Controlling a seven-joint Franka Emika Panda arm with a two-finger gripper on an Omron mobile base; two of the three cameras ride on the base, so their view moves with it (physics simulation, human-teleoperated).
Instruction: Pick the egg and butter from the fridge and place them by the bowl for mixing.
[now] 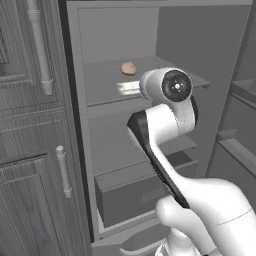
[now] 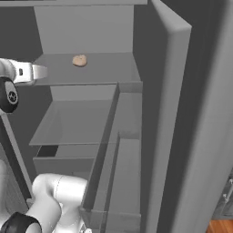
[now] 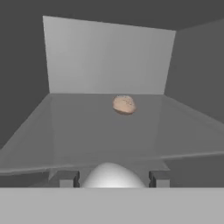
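Left base view: fridge (image 1: 165,30), grey, door open, with flat shelves and a grey drawer (image 1: 130,192) low down; a tan-brown lump (image 1: 129,68) sits toward the back of the upper shelf (image 1: 105,80); the white arm rises from the lower right and reaches to that shelf's front edge, its pincer in sight to the left of the wrist; dark wood-grain cabinets with bar handles (image 1: 40,50) stand to the left. Right base view: same fridge, the lump on the upper shelf, the hand entering from the left at shelf height, well short of the lump; lower shelves and drawer bare as far as can be seen; butter and bowl not made out. Hand view: pincer (image 3: 113,178) at the shelf's front edge, its two dark tips part-way open with a smooth white rounded thing, taken to be the egg (image 3: 113,175), sitting between them; whether the tips press on it or merely flank it cannot be told, though the fit looks close; the lump lies farther back, well apart. Task standing, by judgement: early; the egg appears to be at the grasping step and is not yet out of the fridge; carrying it to the bowl, then fetching and placing the butter, all remain.
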